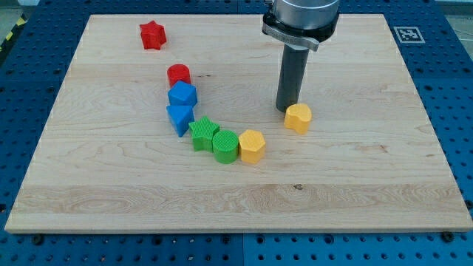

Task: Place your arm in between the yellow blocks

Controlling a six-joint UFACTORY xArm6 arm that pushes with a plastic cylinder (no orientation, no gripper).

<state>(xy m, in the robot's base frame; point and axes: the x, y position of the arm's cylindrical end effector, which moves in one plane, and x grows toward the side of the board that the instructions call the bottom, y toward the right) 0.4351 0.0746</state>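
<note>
Two yellow blocks lie on the wooden board [111, 192]. One yellow block [298, 117] sits right of the middle. The other yellow block [252, 145] sits lower and to the left, touching a green cylinder [225, 145]. My tip [287, 110] stands just above and left of the right yellow block, touching or almost touching it. It is up and to the right of the left yellow block.
A curved row runs from the left yellow block up the view's left: green cylinder, green star [202, 133], blue triangular block [179, 118], blue block [182, 94], red cylinder [179, 74]. A red star [152, 35] lies alone near the top left.
</note>
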